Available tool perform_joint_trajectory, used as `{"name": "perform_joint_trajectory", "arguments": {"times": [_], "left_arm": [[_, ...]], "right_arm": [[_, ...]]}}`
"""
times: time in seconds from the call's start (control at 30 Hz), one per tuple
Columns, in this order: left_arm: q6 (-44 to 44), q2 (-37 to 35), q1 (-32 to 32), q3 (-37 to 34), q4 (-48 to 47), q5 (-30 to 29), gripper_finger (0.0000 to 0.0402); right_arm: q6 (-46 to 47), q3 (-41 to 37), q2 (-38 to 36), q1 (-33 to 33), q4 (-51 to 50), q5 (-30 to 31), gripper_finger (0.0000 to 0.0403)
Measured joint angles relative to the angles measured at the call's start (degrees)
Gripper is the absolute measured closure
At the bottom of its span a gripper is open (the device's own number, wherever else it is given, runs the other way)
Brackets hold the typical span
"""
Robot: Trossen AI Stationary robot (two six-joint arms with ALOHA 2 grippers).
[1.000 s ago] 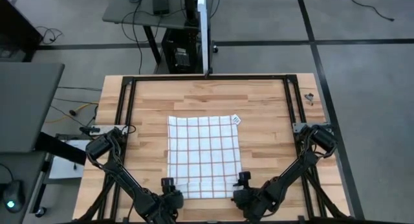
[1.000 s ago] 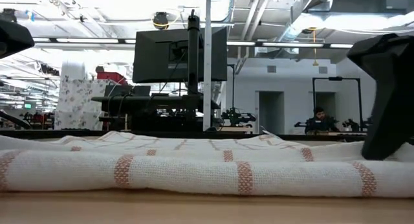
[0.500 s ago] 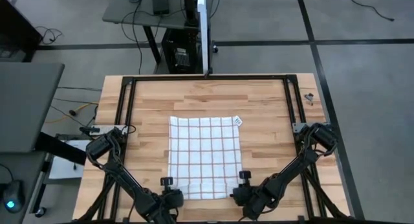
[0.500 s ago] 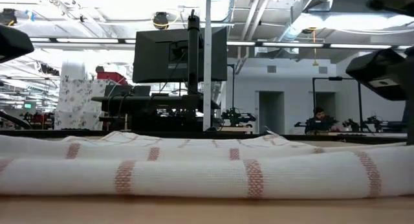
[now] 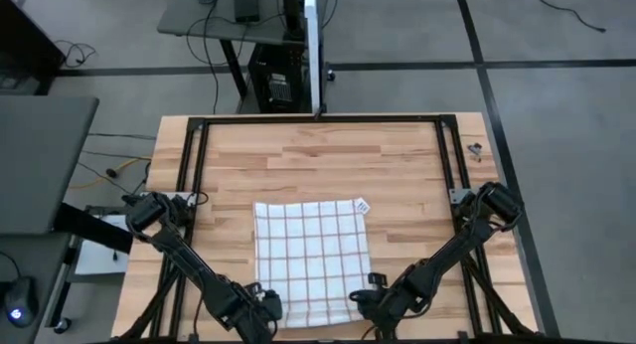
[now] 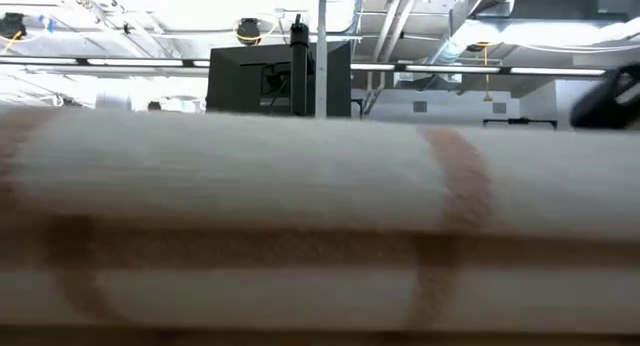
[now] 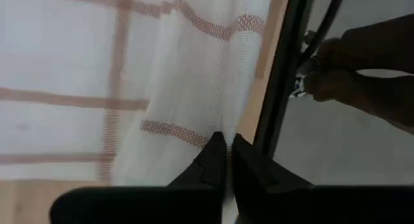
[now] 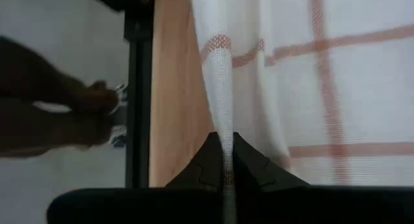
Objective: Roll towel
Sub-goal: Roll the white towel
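Now, scene: two dark arms are reaching from the table's sides toward its near edge, one to each near corner of the towel (image 5: 311, 257).
Towel: the white cloth with thin reddish-brown grid lines is lying spread on the wooden table (image 5: 397, 165), in the near half of the board, roughly midway between the arms; a small tag is showing at its far right corner.
Near hem: in the low view the cloth (image 6: 300, 216) is filling about the lower two thirds of the picture just in front of the lens, blurred, with two faint reddish bands crossing it.
Left gripper: the left gripper (image 5: 266, 306) is sitting at the towel's near left corner; in the left wrist view its dark fingers (image 7: 210, 160) are pressed together on a thin ridge of cloth (image 7: 187, 88), pinching the towel's edge beside the table's black frame rail (image 7: 284, 81).
Right gripper: the right gripper (image 5: 364, 300) is sitting at the near right corner; in the right wrist view its fingers (image 8: 213, 156) are closed on a narrow fold of the fabric (image 8: 284, 75) that is rising between them, next to a strip of bare wood and the black rail (image 8: 137, 107).
Background: a dark monitor (image 6: 278, 78) on a stand is showing above the cloth in the low view.
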Motion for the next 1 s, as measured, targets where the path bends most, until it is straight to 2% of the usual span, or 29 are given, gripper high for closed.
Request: {"name": "perform_joint_trajectory", "arguments": {"times": [0.13, 0.27, 0.4, 0.57, 0.83, 1.0], "left_arm": [[3.20, -1.97, 1.95, -1.52, -0.09, 1.98, 0.0401], [2.25, -6.14, 3.31, -8.20, 5.78, 3.27, 0.0401], [1.53, -11.30, 4.92, -15.25, 10.35, 3.00, 0.0401], [3.12, -16.48, 8.79, -19.79, 11.68, 3.06, 0.0401], [6.78, -14.67, 11.29, -21.62, 10.50, 2.67, 0.0401], [6.79, -14.89, 11.57, -21.65, 8.90, -0.86, 0.0402]], "right_arm": [[0.73, -0.33, -0.71, -1.02, 1.00, -2.48, 0.0402], [1.65, -4.39, -4.08, -3.35, 5.60, -7.75, 0.0402], [4.33, -10.80, -9.51, -6.14, 9.65, -7.89, 0.0402], [4.94, -16.58, -14.43, -9.91, 11.01, -8.28, 0.0402], [4.69, -18.64, -12.52, -12.76, 12.18, -8.29, 0.0403], [3.67, -18.63, -11.43, -13.60, 11.03, -7.86, 0.0400]]}}
